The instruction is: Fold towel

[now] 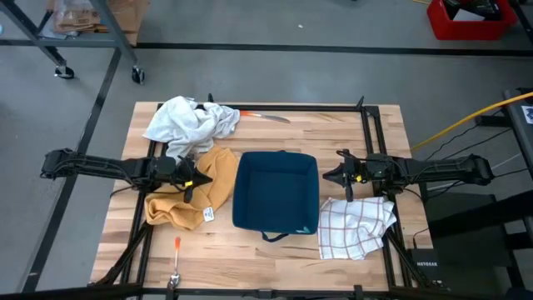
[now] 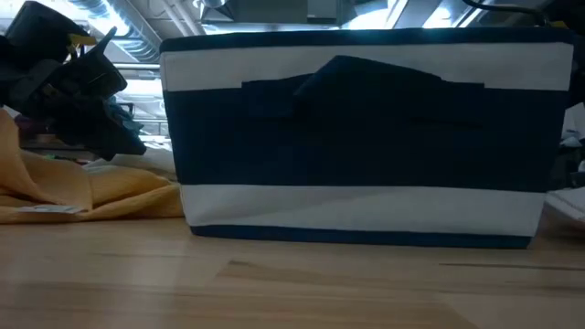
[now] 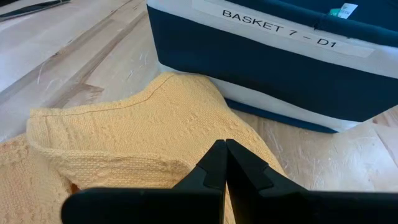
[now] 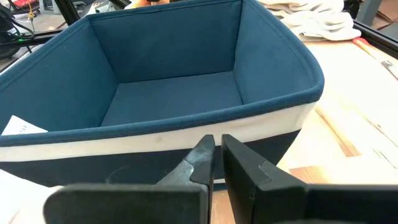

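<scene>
Your left gripper (image 1: 193, 180) is closed w/ nothing in it, just above the yellow towel (image 1: 185, 200) left of the basket (image 1: 276, 191). Right gripper (image 1: 347, 177) nearly closed, empty, by the checked towel (image 1: 355, 226).

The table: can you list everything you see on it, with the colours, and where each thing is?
basket: one, dark blue with a white band, labelled BASKET 7 - D1, middle of the table, empty inside
yellow towel: one, mustard yellow, rumpled, left of the basket
white towel: one, white, crumpled, far left corner
checked towel: one, white with brown lines, right of the basket
knife: one, orange handle, far edge
spoon: one, orange handle, near edge, left
table: one, pale wood
left end effector: one, black, shut, over the yellow towel
right end effector: one, black, nearly shut, empty, beside the basket
</scene>
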Tool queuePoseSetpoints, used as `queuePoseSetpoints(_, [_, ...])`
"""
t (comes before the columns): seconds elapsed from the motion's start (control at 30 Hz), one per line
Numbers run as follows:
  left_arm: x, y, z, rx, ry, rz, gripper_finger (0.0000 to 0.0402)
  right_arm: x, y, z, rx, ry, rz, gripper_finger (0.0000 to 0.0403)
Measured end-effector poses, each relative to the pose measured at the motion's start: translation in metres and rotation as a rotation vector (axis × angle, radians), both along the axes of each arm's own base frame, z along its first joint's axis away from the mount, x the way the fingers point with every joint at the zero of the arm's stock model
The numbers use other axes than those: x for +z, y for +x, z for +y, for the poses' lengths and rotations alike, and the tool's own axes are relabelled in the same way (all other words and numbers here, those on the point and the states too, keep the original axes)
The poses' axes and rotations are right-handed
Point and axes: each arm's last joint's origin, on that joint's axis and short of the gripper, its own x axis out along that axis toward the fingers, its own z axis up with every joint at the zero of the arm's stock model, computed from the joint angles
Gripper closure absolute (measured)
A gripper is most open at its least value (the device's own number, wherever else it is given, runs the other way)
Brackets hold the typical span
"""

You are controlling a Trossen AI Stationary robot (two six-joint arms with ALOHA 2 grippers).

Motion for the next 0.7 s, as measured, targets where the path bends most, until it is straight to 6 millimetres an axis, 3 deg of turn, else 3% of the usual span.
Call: queuePoseSetpoints(0.7, [0.0000,0.0000,0.0000,0.000,0.000,0.001,0.0402,0.0001,0.0000,0.0000,0.002,-0.010,-0.001,0.0368])
